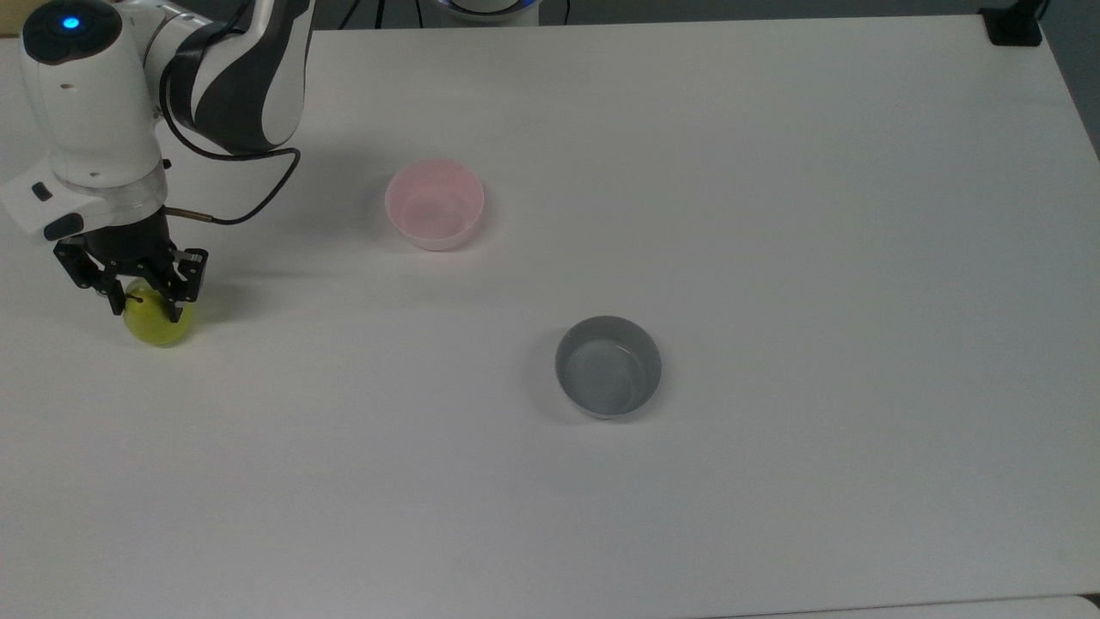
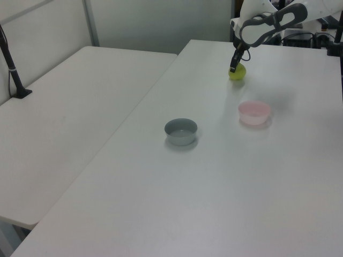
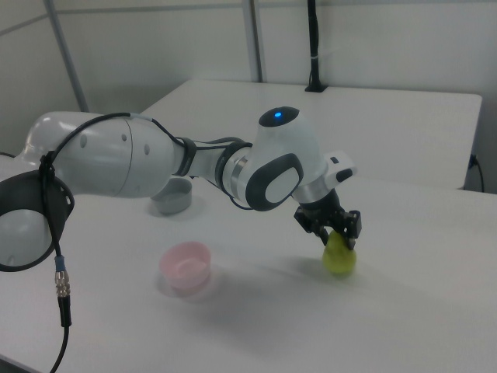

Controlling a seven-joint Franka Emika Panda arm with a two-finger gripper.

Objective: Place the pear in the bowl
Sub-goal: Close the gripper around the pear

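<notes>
In the top view, the black two-finger gripper (image 1: 144, 308) sits low over the small glossy yellow-green pear (image 1: 157, 324), which rests on the white table (image 1: 773, 215) at about nine o'clock. One finger stands on either side of the pear's upper part near the dark stem, set part-way open with the fruit between them; whether the pads already press on it I cannot tell. The round pale pink plastic bowl (image 1: 434, 205) lies well apart, at roughly two o'clock from the pear, and the round grey bowl (image 1: 608, 366) farther off at about three o'clock.

In the left view, the gripper (image 2: 234, 68) hangs at the pear's (image 2: 238, 72) ten o'clock edge; the pink bowl (image 2: 254, 113) sits near, at five o'clock.

In the right view, the gripper (image 3: 335, 235) comes down at a slant from the upper left on the upright pear (image 3: 339, 256), stem end up, and the grasp looks centred. The pink bowl (image 3: 185, 264) lies at nine o'clock from it.
</notes>
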